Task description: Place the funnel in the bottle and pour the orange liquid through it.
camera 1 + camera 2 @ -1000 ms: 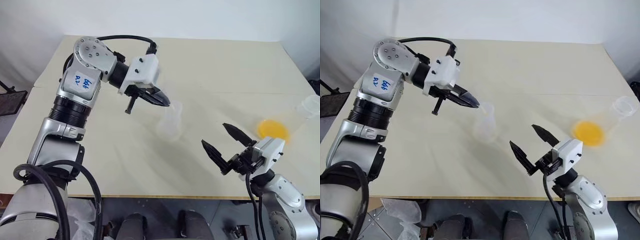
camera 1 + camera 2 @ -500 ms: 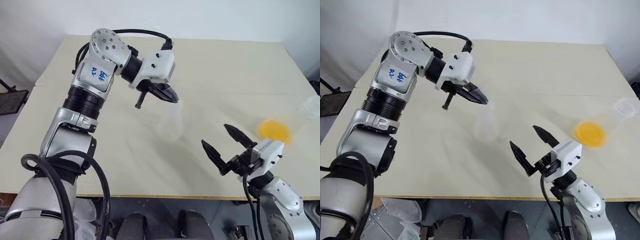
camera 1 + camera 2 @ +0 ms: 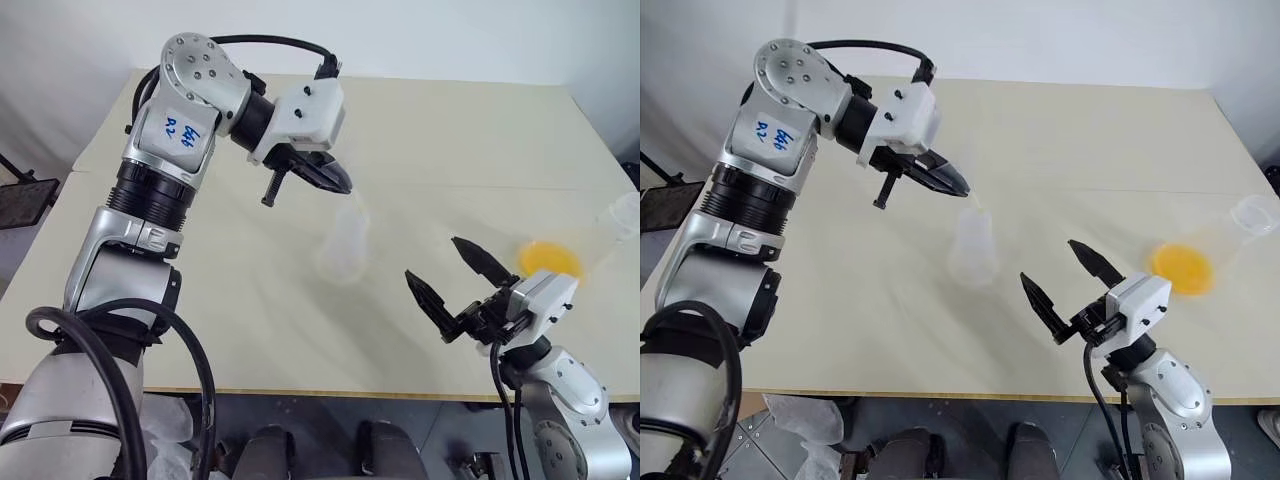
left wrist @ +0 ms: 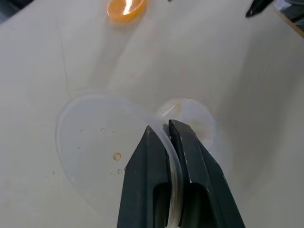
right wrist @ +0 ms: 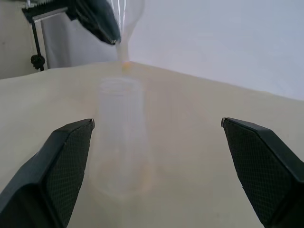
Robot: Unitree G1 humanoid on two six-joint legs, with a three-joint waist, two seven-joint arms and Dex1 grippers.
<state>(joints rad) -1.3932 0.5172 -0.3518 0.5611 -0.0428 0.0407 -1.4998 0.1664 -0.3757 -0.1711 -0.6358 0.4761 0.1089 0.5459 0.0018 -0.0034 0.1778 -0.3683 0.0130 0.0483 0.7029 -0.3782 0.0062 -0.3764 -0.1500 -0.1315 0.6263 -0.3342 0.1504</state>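
Just left of centre in the head views, the left gripper [image 3: 958, 188] has its fingers [image 4: 190, 161] clenched on the rim of the funnel [image 4: 95, 142], a clear flared cup held in the air above the bottle [image 3: 972, 248]. From the right wrist camera the funnel's narrow spout hangs a little above the bottle's open mouth, apart from it, with a small orange drop at the tip. The bottle stands upright on the pale desk [image 3: 1090, 140], near the middle of the frame. At the right edge of the frame a larger clear conical vessel [image 3: 1230, 235] stands upright on the desk, the orange liquid [image 3: 1180, 266] pooled in its wide end. At lower right, the right gripper [image 3: 1068, 292] has its fingers released and spread wide, holding nothing, between the bottle and the orange pool.
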